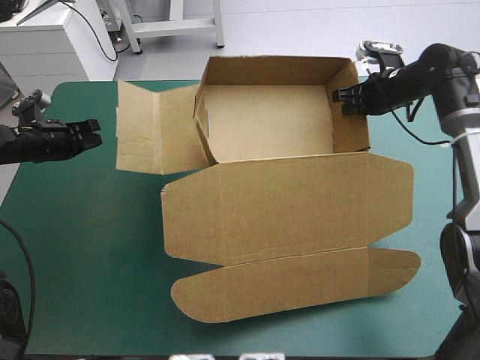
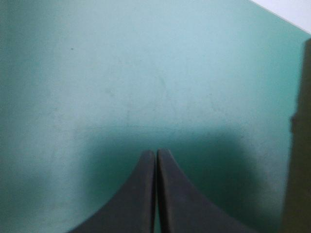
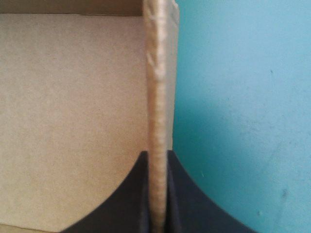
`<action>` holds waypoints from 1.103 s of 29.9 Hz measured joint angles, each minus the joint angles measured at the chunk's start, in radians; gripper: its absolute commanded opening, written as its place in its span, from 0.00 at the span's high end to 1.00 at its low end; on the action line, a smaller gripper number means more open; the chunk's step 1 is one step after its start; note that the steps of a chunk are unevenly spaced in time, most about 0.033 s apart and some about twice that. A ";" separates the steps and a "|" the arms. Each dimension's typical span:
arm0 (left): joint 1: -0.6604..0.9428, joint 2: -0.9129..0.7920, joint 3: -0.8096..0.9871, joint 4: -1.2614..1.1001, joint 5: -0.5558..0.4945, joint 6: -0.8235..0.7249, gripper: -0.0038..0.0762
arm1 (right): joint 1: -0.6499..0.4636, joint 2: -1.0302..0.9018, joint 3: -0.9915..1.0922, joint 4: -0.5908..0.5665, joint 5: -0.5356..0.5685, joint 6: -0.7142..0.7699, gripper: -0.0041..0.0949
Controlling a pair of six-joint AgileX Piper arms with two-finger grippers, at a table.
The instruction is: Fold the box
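Box [image 1: 270, 120] of brown board, set as an open tray toward the far edge of the teal-green cover [image 1: 82, 247], with its lid [image 1: 289, 199] laid flat toward the near edge. The tray's right wall [image 3: 158, 73] is pinched between the black fingers of the right gripper [image 1: 343, 99]. The left gripper [image 1: 96, 133] is held pressed together over bare cover near the left edge, apart from the box. An unfolded side flap [image 1: 154, 127] is spread between it and the tray.
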 measured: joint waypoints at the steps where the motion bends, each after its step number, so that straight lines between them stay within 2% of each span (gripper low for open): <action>1: 0.001 0.006 0.000 -0.030 0.003 0.012 0.96 | -0.015 -0.012 0.000 0.038 0.001 -0.011 0.98; 6: 0.003 0.039 0.000 -0.255 0.058 0.111 0.96 | -0.062 -0.082 0.000 0.167 0.002 -0.062 0.98; 11: 0.003 0.048 0.000 -0.500 0.175 0.236 0.96 | -0.063 -0.114 0.000 0.197 0.004 -0.082 0.98; 14: 0.003 0.040 0.000 -0.575 0.200 0.270 0.96 | -0.053 -0.115 0.000 0.194 0.003 -0.084 0.98; 20: 0.003 -0.012 0.000 -0.587 0.205 0.282 0.96 | 0.002 -0.115 0.000 0.171 -0.026 -0.082 0.98; 33: 0.003 -0.173 0.000 -0.475 0.219 0.254 0.96 | 0.170 -0.114 0.000 0.028 -0.189 -0.014 0.98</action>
